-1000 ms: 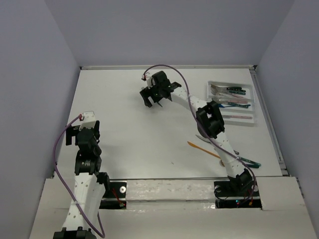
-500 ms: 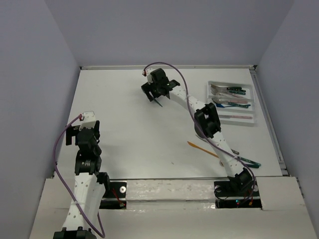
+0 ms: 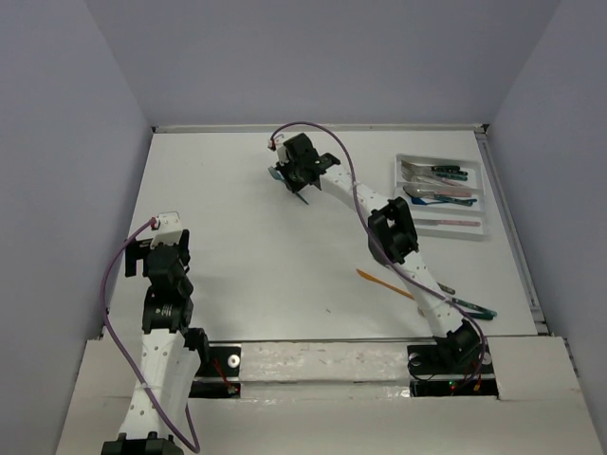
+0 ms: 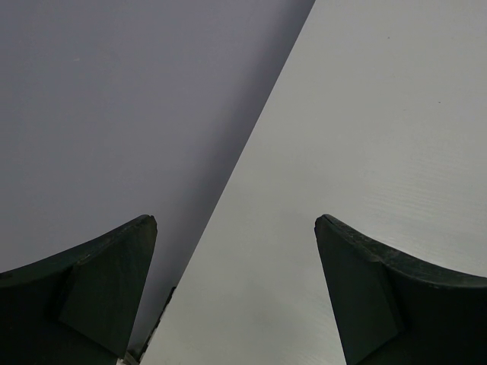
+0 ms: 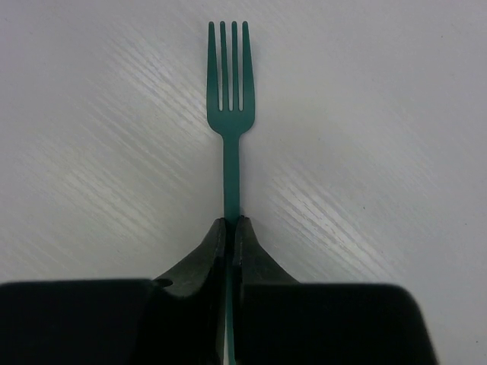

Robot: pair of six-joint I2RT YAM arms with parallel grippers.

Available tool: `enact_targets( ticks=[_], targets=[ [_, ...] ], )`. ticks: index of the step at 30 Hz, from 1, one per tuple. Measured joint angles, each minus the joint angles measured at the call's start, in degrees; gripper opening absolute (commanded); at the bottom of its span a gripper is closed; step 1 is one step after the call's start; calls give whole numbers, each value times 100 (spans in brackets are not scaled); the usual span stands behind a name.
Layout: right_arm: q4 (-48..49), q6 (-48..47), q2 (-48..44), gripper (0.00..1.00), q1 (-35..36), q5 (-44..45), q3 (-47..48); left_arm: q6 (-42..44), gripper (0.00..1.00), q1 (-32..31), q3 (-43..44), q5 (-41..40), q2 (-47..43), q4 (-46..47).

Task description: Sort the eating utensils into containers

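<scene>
Right arm stretched long across the counter (image 3: 237, 246) toward far centre. Right end effector (image 5: 230, 222) is pinched tight on the teal fork's (image 5: 228, 91) handle, tines pointing away. Left arm folded near its base, left end effector (image 4: 234, 222) spread wide at the counter's wall edge. Tray (image 3: 455, 233) far right, utensils inside. Orange utensil (image 3: 384, 282) loose on counter.

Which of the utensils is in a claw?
The teal fork, pinched by its handle in the right claw; the rest lie on the table or in the white tray.
</scene>
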Motion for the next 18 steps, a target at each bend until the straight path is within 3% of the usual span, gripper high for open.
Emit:
enact_targets(
  ticks=[3, 8, 9, 13, 18],
  targets=[
    [181, 72, -321, 0, 4, 4, -577, 0, 99, 0, 0, -7, 0, 0],
    [313, 83, -1641, 1, 24, 7, -2785, 2, 99, 0, -2, -26, -15, 0],
    [254, 81, -2057, 13, 42, 15, -3412, 0, 99, 0, -2, -26, -24, 0],
    [-184, 138, -3093, 40, 120, 20, -4953, 0, 99, 0, -2, -26, -35, 0],
    [-358, 238, -3427, 41, 175, 17, -5407, 2, 99, 0, -2, -46, -66, 0]
  ],
)
